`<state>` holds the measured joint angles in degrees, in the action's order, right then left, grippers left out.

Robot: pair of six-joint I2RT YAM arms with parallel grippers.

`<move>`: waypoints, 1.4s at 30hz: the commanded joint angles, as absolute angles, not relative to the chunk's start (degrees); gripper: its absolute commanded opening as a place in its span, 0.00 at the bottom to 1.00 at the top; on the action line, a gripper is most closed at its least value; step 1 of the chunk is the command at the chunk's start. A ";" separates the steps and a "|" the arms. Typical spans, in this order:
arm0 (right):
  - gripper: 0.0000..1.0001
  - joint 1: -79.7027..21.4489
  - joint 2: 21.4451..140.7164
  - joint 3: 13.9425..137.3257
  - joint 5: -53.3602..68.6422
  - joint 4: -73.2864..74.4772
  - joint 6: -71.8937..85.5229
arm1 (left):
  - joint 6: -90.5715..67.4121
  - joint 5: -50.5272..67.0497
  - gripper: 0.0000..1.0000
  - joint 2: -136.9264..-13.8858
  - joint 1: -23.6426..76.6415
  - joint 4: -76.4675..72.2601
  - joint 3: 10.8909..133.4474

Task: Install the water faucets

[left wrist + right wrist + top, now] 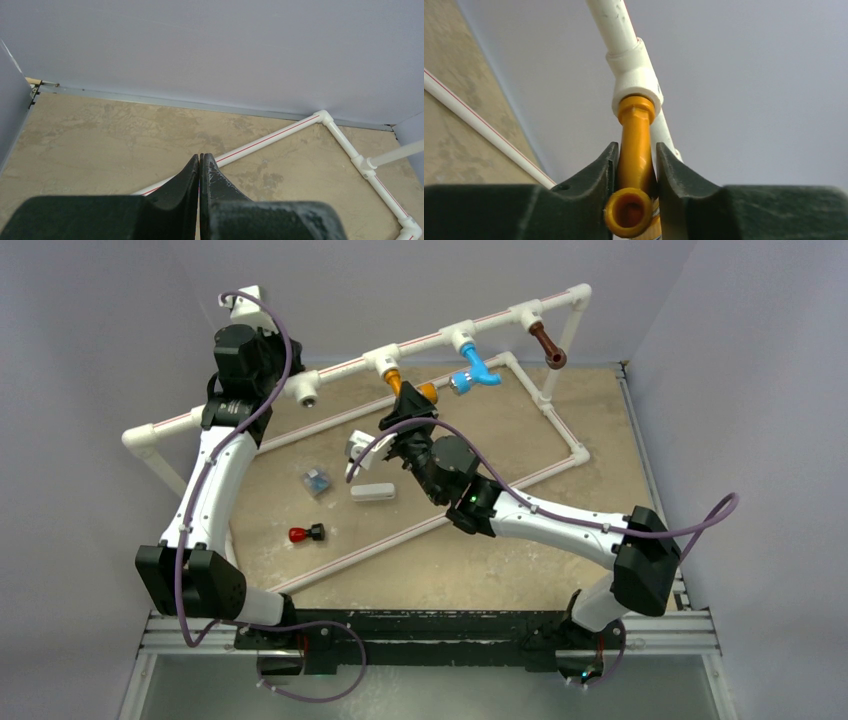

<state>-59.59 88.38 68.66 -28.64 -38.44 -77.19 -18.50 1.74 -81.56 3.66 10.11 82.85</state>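
The orange-yellow water faucet (636,145) hangs from a white tee (634,82) on the raised pipe, and my right gripper (635,147) is closing on its stem, one finger on either side of it. From above, the same faucet (395,377) shows just beyond the right gripper (408,405). Further right on that pipe sit a light blue faucet (475,370) and a dark brown faucet (547,345), each in its own tee. My left gripper (200,157) is shut on nothing, above the sandy floor at the back left.
A tee with a bare silver socket (305,392) sits left of the orange one. Loose on the floor lie a small blue-grey part (316,481), a white piece (372,491) and a red-and-black part (305,534). A white pipe frame (560,420) borders the floor.
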 commanded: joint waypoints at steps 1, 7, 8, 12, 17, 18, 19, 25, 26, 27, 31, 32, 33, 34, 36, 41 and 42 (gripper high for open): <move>0.18 -58.59 88.26 69.76 -31.65 -41.34 -73.21 | -18.80 2.16 0.00 -84.79 3.78 19.87 79.70; 0.00 -58.40 87.37 70.02 -30.26 -41.39 -61.44 | -18.81 2.12 0.00 -84.86 3.69 19.89 79.72; 0.00 -58.33 87.24 70.09 -30.25 -41.57 -58.80 | -18.81 2.13 0.00 -84.89 3.69 19.94 79.72; 0.00 -58.31 85.99 70.72 -28.07 -40.04 -43.77 | -18.72 2.17 0.00 -84.90 3.65 19.95 79.72; 0.00 -56.99 82.74 69.09 -22.56 -40.55 -19.01 | -18.81 2.28 0.00 -84.98 3.60 19.98 79.83; 0.00 -56.69 82.36 68.45 -21.83 -41.38 -14.27 | -18.81 2.37 0.00 -84.96 3.60 19.98 79.81; 0.00 -56.40 81.76 67.88 -21.35 -42.03 -9.31 | -18.81 2.37 0.00 -84.91 3.60 20.03 79.81; 0.00 -56.22 81.07 66.34 -22.62 -43.77 19.33 | -18.90 2.53 0.00 -84.76 3.65 19.96 79.81; 0.00 -56.28 80.73 65.76 -22.77 -44.96 23.06 | -18.90 2.59 0.00 -84.73 3.61 20.01 79.80; 0.00 -56.11 80.37 65.02 -23.16 -46.09 26.96 | -18.90 2.63 0.00 -84.65 3.60 20.01 79.79; 0.00 -55.98 79.77 63.26 -23.99 -48.87 40.32 | -18.98 2.83 0.00 -84.55 3.60 19.99 79.72; 0.00 -55.94 79.61 62.82 -23.97 -49.93 43.57 | -19.05 2.89 0.00 -84.51 3.60 19.88 79.72; 0.00 -55.84 79.63 62.47 -23.89 -50.80 46.64 | -19.07 2.90 0.00 -84.47 3.60 19.89 79.72; 0.00 -55.56 79.58 62.29 -23.94 -51.30 51.28 | -19.07 2.96 0.00 -84.46 3.60 19.88 79.65; 0.00 -55.30 79.35 61.75 -24.43 -52.11 56.88 | -19.05 2.90 0.00 -84.46 3.60 19.89 79.63; 0.00 -54.33 78.81 60.71 -24.96 -53.53 73.21 | -19.12 3.24 0.00 -84.39 3.60 19.80 79.63; 0.00 -54.05 78.88 60.58 -24.30 -53.86 76.26 | -19.18 3.25 0.00 -84.38 3.60 19.78 79.55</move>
